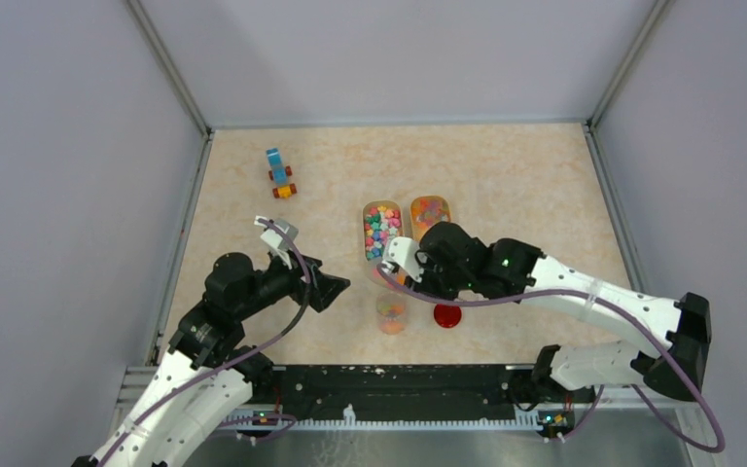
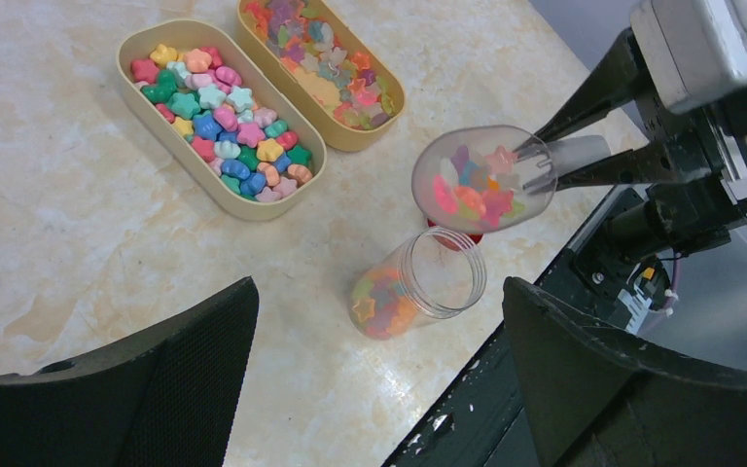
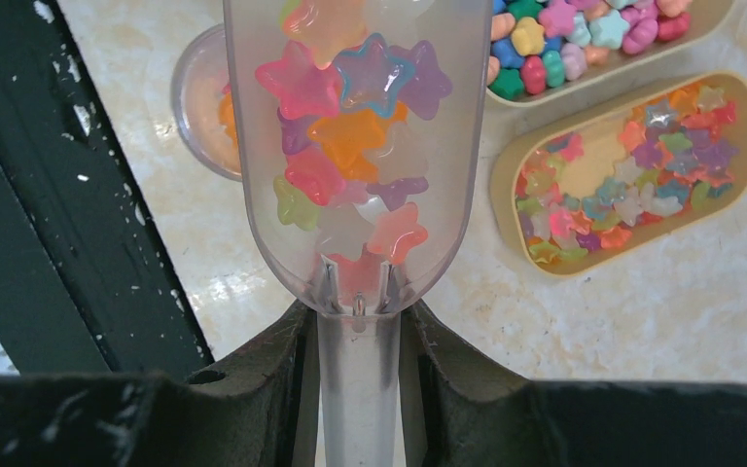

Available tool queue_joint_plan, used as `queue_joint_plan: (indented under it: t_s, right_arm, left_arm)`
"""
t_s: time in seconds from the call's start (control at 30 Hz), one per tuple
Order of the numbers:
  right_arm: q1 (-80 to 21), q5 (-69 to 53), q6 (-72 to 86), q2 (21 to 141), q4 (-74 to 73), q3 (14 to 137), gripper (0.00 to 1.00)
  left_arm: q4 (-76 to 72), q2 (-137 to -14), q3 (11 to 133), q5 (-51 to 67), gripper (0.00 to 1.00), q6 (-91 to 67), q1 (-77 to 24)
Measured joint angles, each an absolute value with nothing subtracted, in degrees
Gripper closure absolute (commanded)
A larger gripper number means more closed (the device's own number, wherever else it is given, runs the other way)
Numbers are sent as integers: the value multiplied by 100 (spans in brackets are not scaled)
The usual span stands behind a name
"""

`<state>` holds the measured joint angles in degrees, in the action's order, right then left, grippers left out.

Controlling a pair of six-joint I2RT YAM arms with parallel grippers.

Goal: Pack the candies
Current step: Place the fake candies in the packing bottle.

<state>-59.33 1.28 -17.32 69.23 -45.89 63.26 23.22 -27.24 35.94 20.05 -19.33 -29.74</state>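
The right gripper (image 3: 358, 329) has its fingers clamped on the handle of a clear scoop (image 3: 459, 175) loaded with translucent star candies (image 3: 350, 136). The scoop hangs just behind an open jar (image 2: 452, 277) that is partly filled with more. Two tan trays (image 2: 243, 212) of candies lie beyond. The left gripper (image 1: 336, 290) hovers nearby, fingers wide apart and holding nothing.

readable text: none I can make out | labels, brands, numbers, signs: none legible in my three views
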Motion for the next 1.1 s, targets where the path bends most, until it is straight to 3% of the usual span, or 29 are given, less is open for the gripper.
queue_joint_plan:
  t_s: [0.57, 1.1]
  right_arm:
    - [-6893, 320, -2150, 7091, -4727, 6628, 100]
    - [-7039, 292, -2191, 6558, -4456, 6681, 100]
  left_arm:
    - [2318, -2991, 3594, 2171, 1, -1933, -2974]
    - [2311, -3103, 3594, 2268, 1, -1935, -2974]
